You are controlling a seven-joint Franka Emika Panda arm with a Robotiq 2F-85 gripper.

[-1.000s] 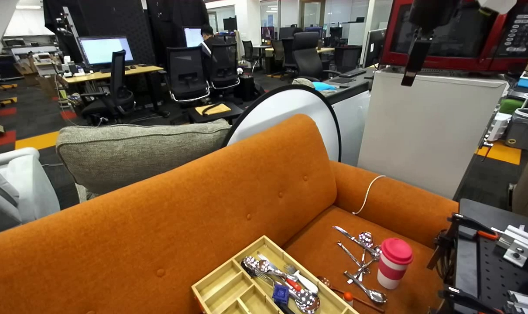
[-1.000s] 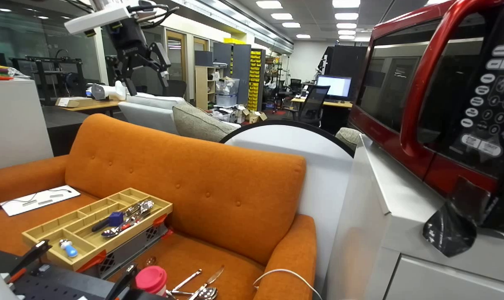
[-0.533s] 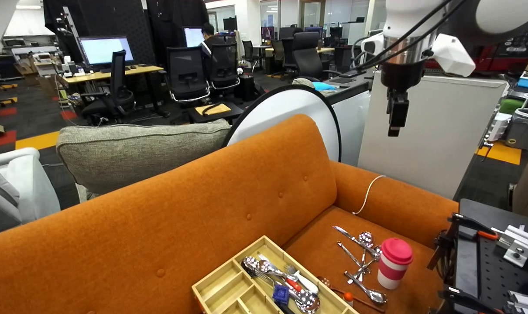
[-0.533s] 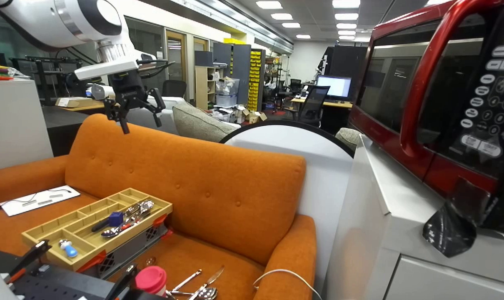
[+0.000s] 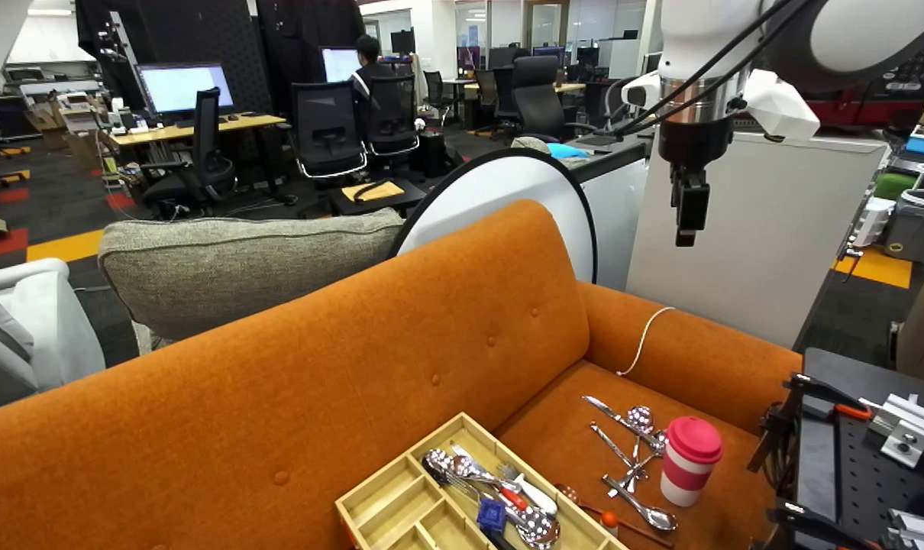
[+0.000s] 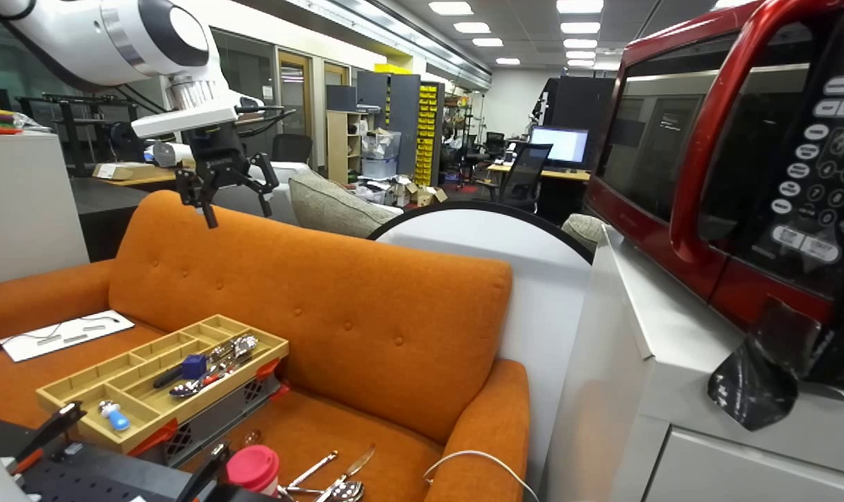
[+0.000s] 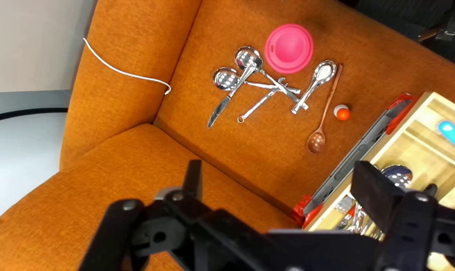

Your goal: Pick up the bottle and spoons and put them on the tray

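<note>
The bottle (image 5: 691,461), pale with a wide pinkish-red lid and band, stands upright on the orange sofa seat; it also shows in an exterior view (image 6: 253,467) and from above in the wrist view (image 7: 289,49). Shiny silver spoons lie beside it: one spoon (image 7: 323,72) and two ladle-like spoons (image 7: 247,57) (image 7: 226,78), crossing a knife and a wrench. The wooden tray (image 5: 401,460) (image 7: 405,125) rests on a grey crate and holds mixed utensils in one compartment. My gripper (image 6: 238,218) is open and empty, high above the seat; its fingers (image 7: 278,167) show in the wrist view.
A wooden spoon (image 7: 316,141) and a small orange-capped container (image 7: 342,113) lie between spoons and tray. The sofa arm (image 5: 699,351) bears a white cord (image 5: 645,336). A black bench with clamps (image 5: 874,428) borders the seat. A blue cube (image 6: 194,365) is in the tray.
The arm has come down from higher up, mostly in the earlier half second; since then the gripper has shifted only slightly. It has stayed open. The bottle, spoons and tray have not moved.
</note>
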